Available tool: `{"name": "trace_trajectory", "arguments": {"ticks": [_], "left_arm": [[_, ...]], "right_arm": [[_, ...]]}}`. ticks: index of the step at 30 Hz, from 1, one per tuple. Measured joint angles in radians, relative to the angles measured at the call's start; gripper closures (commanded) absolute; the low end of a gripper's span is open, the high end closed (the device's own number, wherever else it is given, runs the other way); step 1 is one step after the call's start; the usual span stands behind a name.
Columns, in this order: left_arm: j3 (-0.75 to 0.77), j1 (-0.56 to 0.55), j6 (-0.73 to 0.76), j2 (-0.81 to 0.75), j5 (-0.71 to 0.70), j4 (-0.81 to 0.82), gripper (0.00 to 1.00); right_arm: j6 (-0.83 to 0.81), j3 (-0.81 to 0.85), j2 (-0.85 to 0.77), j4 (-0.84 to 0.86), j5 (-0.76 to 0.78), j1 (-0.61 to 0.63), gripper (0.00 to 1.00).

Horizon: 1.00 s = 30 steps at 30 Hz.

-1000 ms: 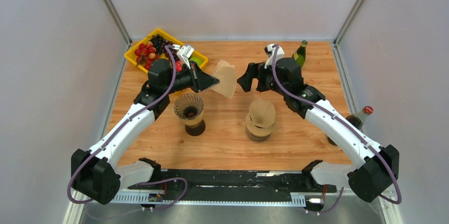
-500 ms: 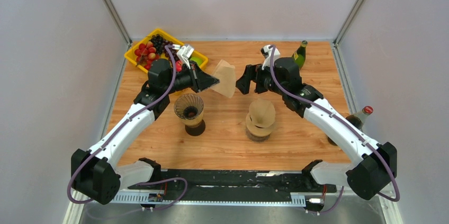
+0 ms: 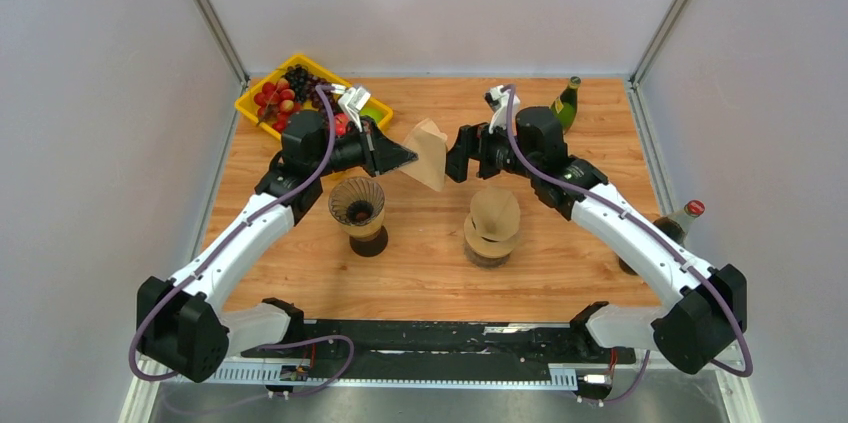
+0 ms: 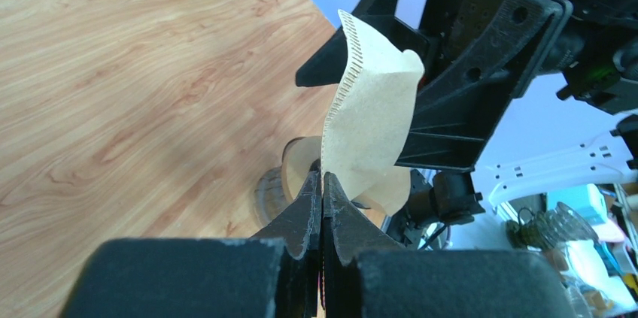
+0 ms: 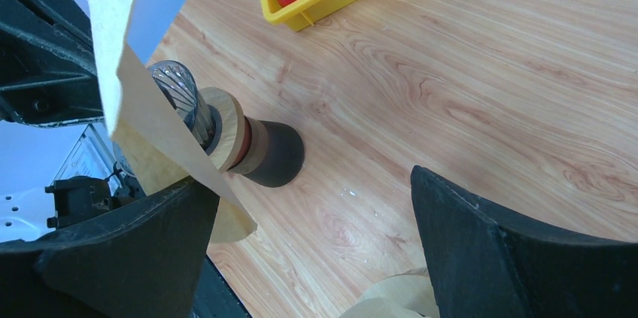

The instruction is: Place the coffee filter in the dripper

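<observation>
Item: coffee filter [image 3: 428,153], brown paper, one crimped seam edge; held in the air between the two arms, above the table [image 3: 420,263] and clear of it; beyond and to the right of the dripper [image 3: 357,205], not yet in it.

Left gripper [image 3: 405,156]: fingers pressed together on the filter's lower corner; in the left wrist view the paper rises from the pinch, bent and partly flattened.

Right gripper [image 3: 455,155]: jaws wide apart, nothing held; level with the filter's free side; in the right wrist view the paper lies by the inner face of one finger; contact cannot be told.

Dripper: glass cone on a wooden collar and dark base, upright, mouth open.

Also present: stack of filters [image 3: 493,223] on its stand; yellow tray [image 3: 262,115] of fruit; green bottle [image 3: 567,101].

Step in hand, as judged: a second grip on the filter, to open or steady it.

Handling advice: grip the free edge well away from the left pinch; light pressure, thin paper tears and creases; draw the sides apart slowly; then carry it point-down over the dripper's mouth.
</observation>
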Motion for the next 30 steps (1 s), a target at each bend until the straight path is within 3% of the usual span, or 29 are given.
{"name": "trace_trajectory", "arguments": {"ticks": [18, 30], "left_arm": [[0.0, 0.0, -0.048, 0.023, 0.198, 0.135, 1.0], [-0.002, 0.0, -0.069, 0.048, 0.231, 0.172, 1.0]], "right_arm": [[-0.047, -0.06, -0.05, 0.18, -0.242, 0.0, 0.11], [0.027, -0.072, -0.064, 0.307, -0.273, 0.0, 0.23]]}}
